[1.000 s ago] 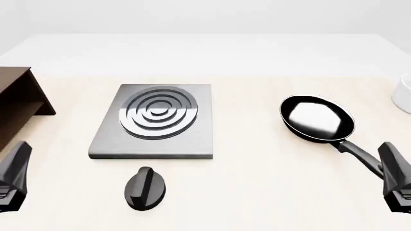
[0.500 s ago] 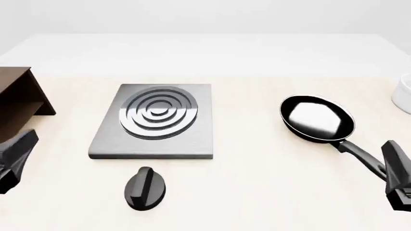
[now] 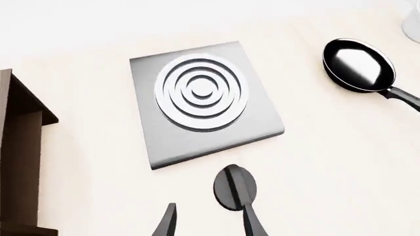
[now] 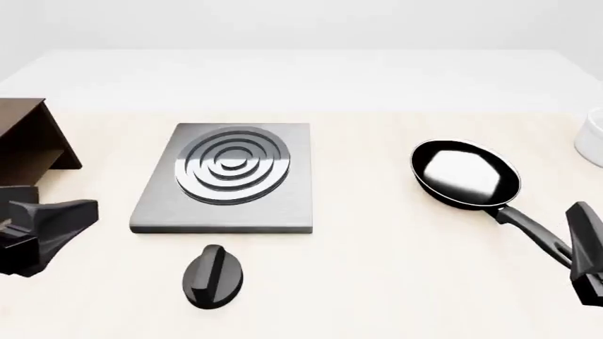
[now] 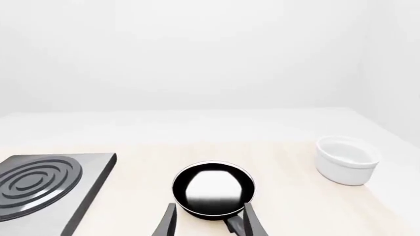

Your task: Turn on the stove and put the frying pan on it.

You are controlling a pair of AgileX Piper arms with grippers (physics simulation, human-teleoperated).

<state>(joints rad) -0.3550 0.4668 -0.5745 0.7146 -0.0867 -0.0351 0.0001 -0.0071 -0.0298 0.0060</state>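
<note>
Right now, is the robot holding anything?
No. Both the left gripper and right gripper are open and empty; the frying pan sits untouched.

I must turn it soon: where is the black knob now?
In the front view the knob lies just in front of the stove plate, apart from it, right of the left gripper.

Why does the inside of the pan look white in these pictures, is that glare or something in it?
Glare: in the front view the frying pan mirrors a bright patch in its shiny interior; the right wrist view shows the same patch, the left wrist view a narrower streak. The stove rings gleam softly. All views are sharp, shadows faint.
</note>
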